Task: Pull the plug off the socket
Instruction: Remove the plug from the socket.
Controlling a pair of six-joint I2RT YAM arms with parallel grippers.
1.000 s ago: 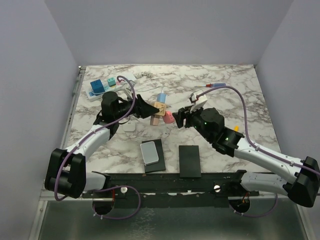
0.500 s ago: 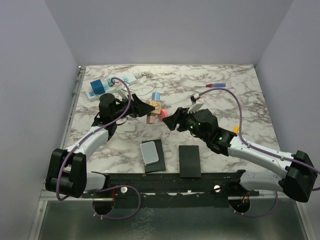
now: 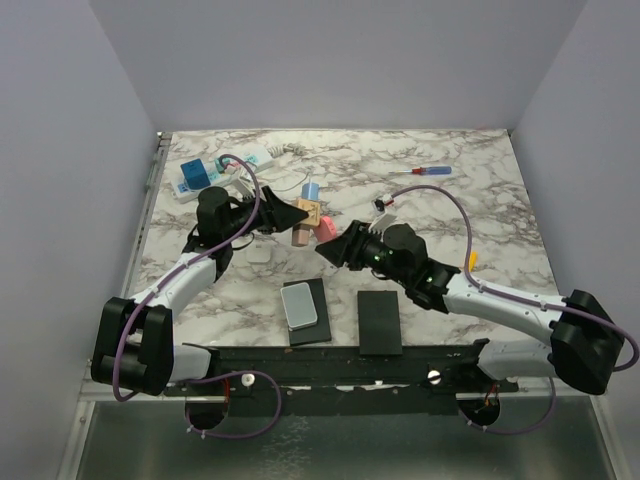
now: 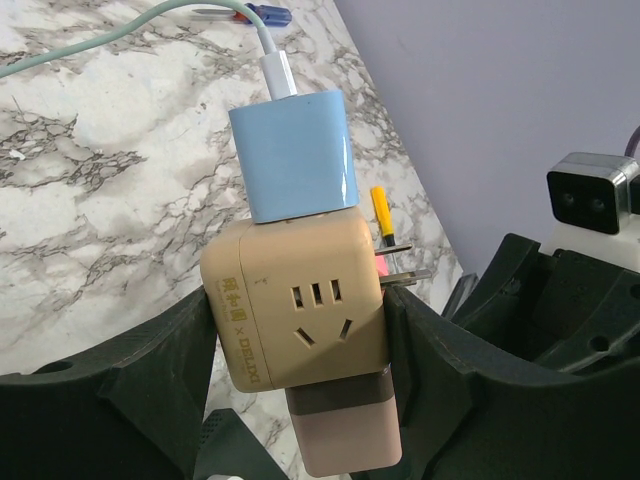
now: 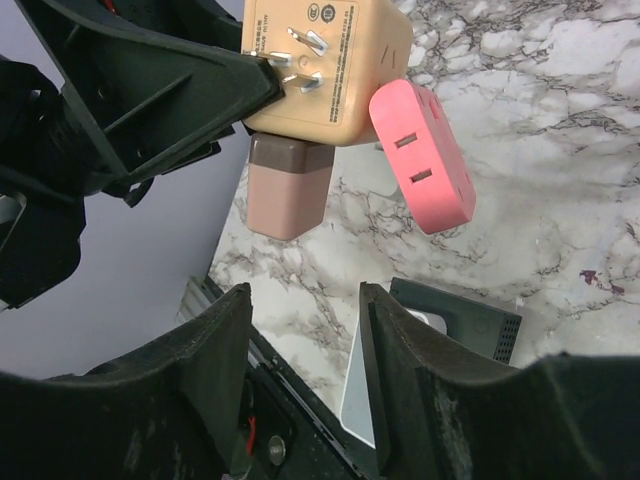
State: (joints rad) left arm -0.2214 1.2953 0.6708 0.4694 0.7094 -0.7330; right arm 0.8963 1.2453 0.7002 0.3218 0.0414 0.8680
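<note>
Now lower and closer in than a second ago, the right gripper (image 5: 305,300) sits just beside the tan cube socket (image 4: 300,300), its jaws apart around nothing and narrower than before. The left gripper (image 4: 298,340) is clamped on the cube's sides, holding it above the table. A pink plug (image 5: 425,155) juts from the cube just ahead of the open jaws, so a grab looks imminent. A white power strip (image 3: 215,170) lies well behind the cube.

The power strip (image 3: 215,170) is lying at the desk's (image 3: 500,215) far-left corner, the screwdriver (image 3: 425,172) toward the far right, the cube socket (image 3: 310,213) hanging over the middle.
</note>
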